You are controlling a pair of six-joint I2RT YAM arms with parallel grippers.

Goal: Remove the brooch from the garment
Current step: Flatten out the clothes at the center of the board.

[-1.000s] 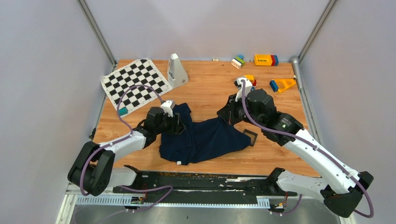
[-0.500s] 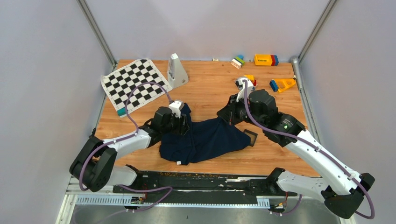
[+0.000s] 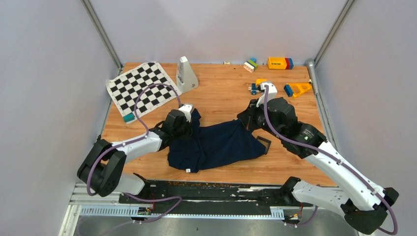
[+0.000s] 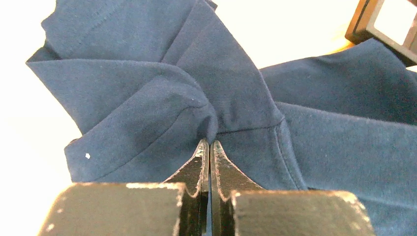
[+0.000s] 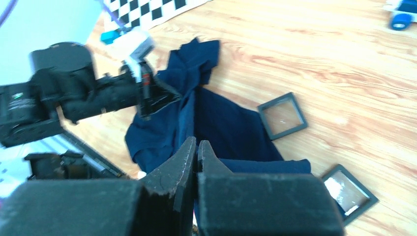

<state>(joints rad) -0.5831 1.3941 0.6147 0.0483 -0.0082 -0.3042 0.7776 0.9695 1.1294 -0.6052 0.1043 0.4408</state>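
Observation:
The dark navy garment [image 3: 216, 145] lies crumpled at the middle of the wooden table, with its tiny white tag [image 3: 188, 171] at the near hem. My left gripper [image 4: 210, 142] is shut, pinching a raised fold of the garment [image 4: 147, 93] at its left end [image 3: 191, 132]. My right gripper [image 5: 196, 142] is shut on the garment's far right edge [image 3: 244, 123], and navy cloth [image 5: 221, 123] hangs from its tips. The brooch is hidden in every view.
A black square frame [image 3: 264, 144] lies by the garment's right corner. The chequered mat [image 3: 141, 88] with a teal block [image 3: 129, 118] is at the far left, beside a white wedge-shaped object [image 3: 186, 73]. Toy blocks [image 3: 279, 63] and a small toy car [image 3: 255, 88] sit at the back right.
My left gripper closed on a fold of the garment. The right arm shifted right and back with the cloth, uncovering the toy car.

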